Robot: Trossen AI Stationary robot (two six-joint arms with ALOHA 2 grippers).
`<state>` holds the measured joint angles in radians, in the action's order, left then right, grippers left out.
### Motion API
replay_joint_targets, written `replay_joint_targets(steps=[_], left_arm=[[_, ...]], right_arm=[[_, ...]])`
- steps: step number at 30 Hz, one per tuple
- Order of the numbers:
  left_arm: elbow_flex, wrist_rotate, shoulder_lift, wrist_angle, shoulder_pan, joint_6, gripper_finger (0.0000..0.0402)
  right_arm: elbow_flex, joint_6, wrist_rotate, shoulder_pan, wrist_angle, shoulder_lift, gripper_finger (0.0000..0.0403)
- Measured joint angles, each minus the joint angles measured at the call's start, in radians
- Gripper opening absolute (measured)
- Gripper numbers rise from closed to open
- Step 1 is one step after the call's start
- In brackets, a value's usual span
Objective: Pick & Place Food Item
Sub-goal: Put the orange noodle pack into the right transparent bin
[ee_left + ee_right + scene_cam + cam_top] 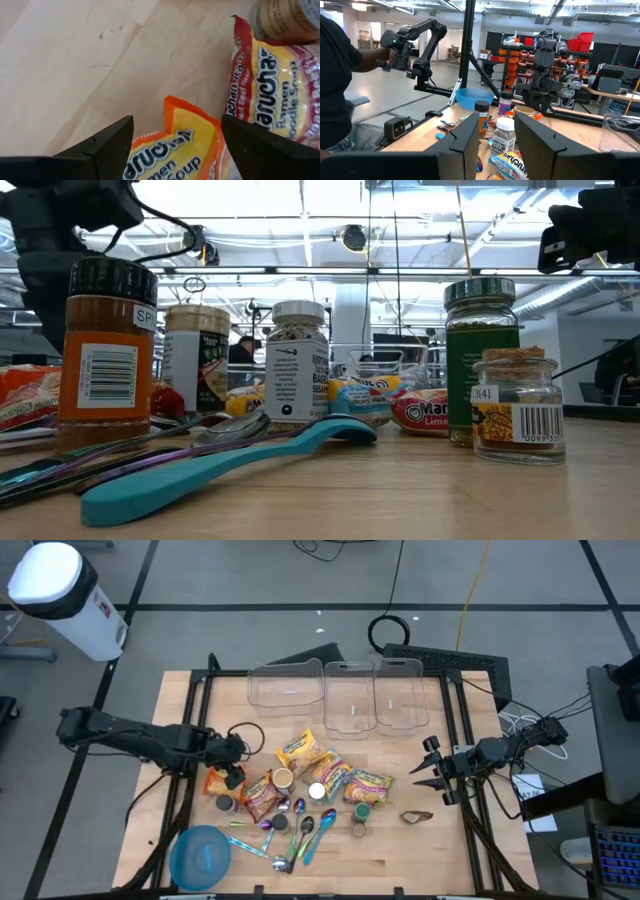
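Nearest the low camera, a teal spoon (215,465) lies flat on the wooden table (440,840) by its front edge, among other spoons (290,835).

Largest on the table are three clear bins (338,692), side by side along the back edge. A blue bowl (200,857) sits at the front-left corner. Ramen packets (325,772) lie scattered over the middle, mostly yellow and red, some overlapping.

The orange ramen packet (175,150), the task's food item, lies flat toward the left edge, just behind a dark-lidded spice jar (224,804). A red and yellow ramen packet (272,85) lies just beside it, toward the middle.

The left gripper (236,762) hangs directly over the orange packet, its jaws well apart, one on each side of the packet's end; the wrist view does not settle whether the fingers (107,147) touch the wrapper, though it looks as if they do not.

The right gripper (432,772) waits near the right edge, well apart from the food, its jaws partly apart and holding nothing.

Smaller spice jars stand between the packets and the spoons: an orange-filled jar (103,355), a white-labelled jar (297,365), a green jar (480,350) and a short cork-topped jar (517,405). A small brown object (417,816) lies toward the front-right corner.
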<state>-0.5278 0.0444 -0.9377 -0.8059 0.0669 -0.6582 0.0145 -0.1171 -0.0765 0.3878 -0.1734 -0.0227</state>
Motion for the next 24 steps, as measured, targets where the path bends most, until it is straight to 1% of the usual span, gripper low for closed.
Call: replay_joint_targets(steps=[12,15,18,24], left_arm=[[0.000,0.000,-0.135,-0.004,0.000,-0.002,0.0310],[0.000,-0.002,-0.156,-0.004,0.000,0.002,0.0301],[0.000,-0.025,-0.167,-0.004,0.000,0.006,0.0269],[0.000,-0.052,-0.183,-0.006,0.000,-0.019,0.0167]], right_arm=[[0.000,0.000,0.000,0.000,0.000,0.000,0.0116],[0.000,0.000,0.000,0.000,0.000,0.000,0.0116],[0.000,0.000,0.000,0.000,0.000,0.000,0.0116],[0.000,0.000,0.000,0.000,0.000,0.000,0.0116]])
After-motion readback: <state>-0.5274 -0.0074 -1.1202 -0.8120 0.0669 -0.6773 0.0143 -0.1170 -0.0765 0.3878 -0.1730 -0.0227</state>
